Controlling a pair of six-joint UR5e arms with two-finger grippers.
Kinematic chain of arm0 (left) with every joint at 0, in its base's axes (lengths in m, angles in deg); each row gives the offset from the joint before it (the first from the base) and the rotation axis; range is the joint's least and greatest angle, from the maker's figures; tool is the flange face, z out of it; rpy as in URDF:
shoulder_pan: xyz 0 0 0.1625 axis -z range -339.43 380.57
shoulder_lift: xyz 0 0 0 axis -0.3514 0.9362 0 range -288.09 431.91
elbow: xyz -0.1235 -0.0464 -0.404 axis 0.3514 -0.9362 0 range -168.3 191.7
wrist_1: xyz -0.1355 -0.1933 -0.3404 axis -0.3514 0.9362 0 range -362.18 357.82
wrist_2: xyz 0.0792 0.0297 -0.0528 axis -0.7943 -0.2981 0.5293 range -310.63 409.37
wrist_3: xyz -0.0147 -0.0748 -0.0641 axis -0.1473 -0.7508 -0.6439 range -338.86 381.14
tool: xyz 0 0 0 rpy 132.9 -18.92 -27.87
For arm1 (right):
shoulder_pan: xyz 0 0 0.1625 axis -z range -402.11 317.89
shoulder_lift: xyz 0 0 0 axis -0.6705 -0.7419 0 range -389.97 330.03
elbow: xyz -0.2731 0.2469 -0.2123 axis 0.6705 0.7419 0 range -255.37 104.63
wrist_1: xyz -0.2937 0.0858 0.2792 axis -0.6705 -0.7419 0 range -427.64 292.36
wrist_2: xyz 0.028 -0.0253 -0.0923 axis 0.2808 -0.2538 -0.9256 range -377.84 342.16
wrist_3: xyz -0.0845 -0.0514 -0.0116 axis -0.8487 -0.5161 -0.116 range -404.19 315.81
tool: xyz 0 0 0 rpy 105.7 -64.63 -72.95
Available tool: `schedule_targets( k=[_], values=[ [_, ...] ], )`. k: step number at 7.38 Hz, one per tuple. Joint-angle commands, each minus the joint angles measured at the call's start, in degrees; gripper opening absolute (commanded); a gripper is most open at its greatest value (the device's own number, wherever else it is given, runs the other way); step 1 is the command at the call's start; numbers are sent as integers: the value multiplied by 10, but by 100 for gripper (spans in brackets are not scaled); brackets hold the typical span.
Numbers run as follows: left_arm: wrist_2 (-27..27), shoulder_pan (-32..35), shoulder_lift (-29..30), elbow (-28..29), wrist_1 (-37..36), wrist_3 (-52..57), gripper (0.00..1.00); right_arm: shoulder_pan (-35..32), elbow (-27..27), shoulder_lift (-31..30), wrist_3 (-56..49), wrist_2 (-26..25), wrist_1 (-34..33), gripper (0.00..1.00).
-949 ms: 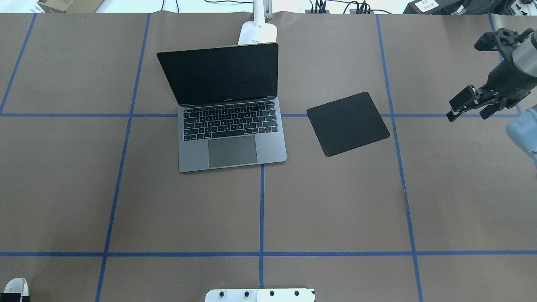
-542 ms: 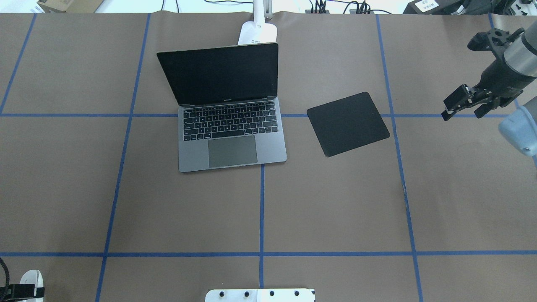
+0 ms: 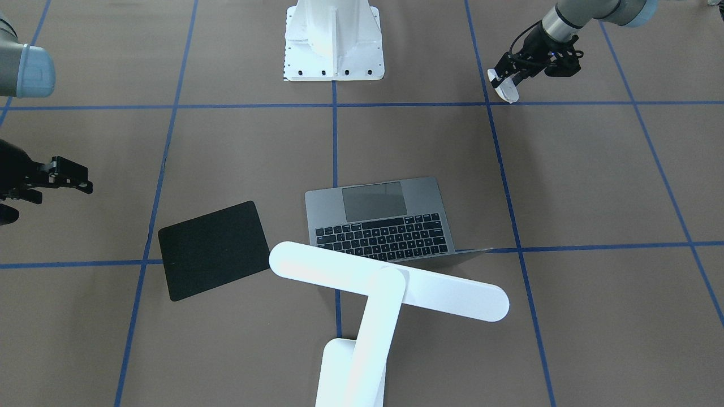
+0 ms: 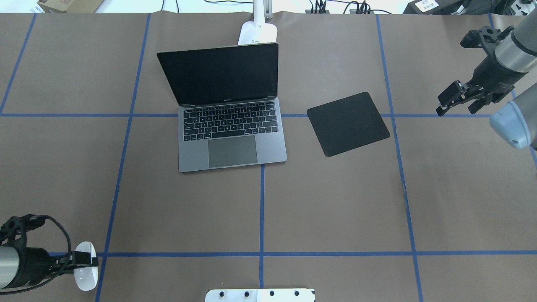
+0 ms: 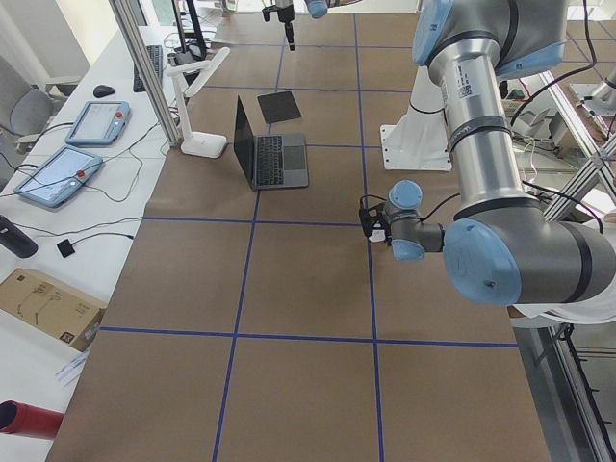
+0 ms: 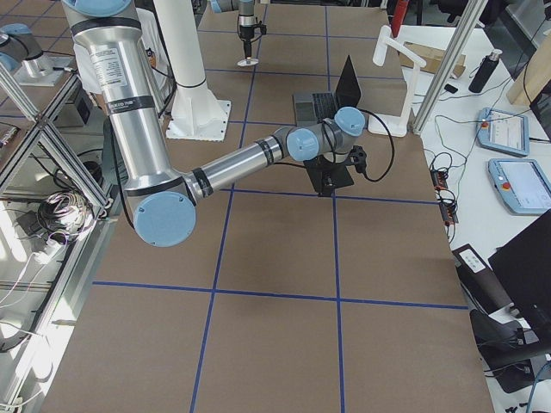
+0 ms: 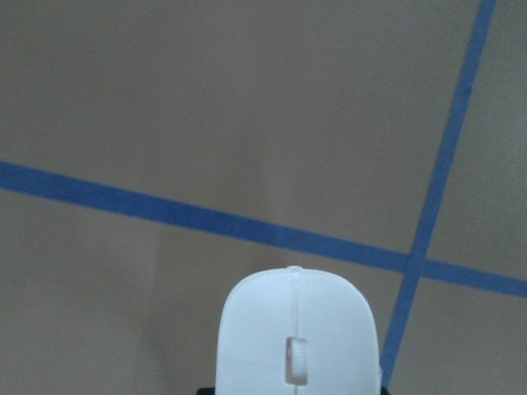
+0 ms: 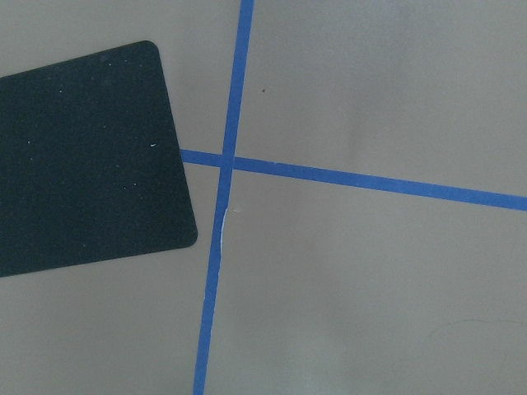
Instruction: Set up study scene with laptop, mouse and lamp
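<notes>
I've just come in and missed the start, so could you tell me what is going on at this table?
The left gripper is shut on the white mouse, holding it at the table's near left side, far from the black pad. The laptop stands open mid-table, with the lamp behind it. The right gripper hangs open and empty to the right of the pad.

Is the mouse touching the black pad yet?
Apart. The overhead view shows the mouse in the left gripper, far across the table from the black pad, which lies beside the laptop.
</notes>
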Motion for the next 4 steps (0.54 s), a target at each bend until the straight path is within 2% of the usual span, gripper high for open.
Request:
schedule_targets(
  k=[1,4],
  values=[
    [29,46,106,-16,-123,5,58,0,1,1,0,0,3,99],
    [29,57,228,-19,-247,7,58,-1,2,0,0,-1,3,99]
  ],
)
